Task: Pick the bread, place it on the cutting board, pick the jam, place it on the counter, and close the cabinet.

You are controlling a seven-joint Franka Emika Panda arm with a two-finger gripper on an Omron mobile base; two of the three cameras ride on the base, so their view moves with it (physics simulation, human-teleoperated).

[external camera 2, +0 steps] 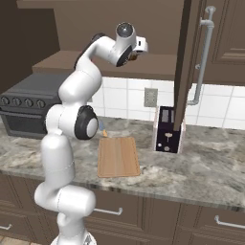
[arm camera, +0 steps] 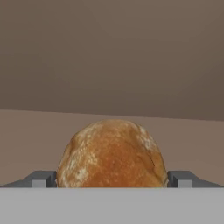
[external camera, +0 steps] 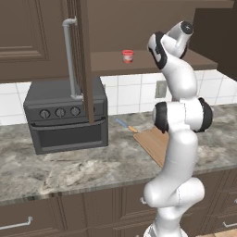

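A grey-brown marbled counter (external camera: pixel 92 166) runs under white tile, with a black toaster oven (external camera: pixel 67 115) at left, then the cutting board (external camera 2: pixel 118 156) and a dark toaster (external camera 2: pixel 167 129). No writing is legible. The cabinet (external camera: pixel 83 60) stands open, the jam (external camera: pixel 127 56) on its shelf. The bread (arm camera: pixel 112 155) (glossy, golden-brown) sits between the gripper (arm camera: pixel 112 179) fingers, which flank it closely; contact can't be confirmed.

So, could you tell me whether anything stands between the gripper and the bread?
Nothing visible does. In the hand view the bread sits right between the two fingertips, on the cabinet shelf, with no other thing in front of it. The jam stands apart on that shelf.
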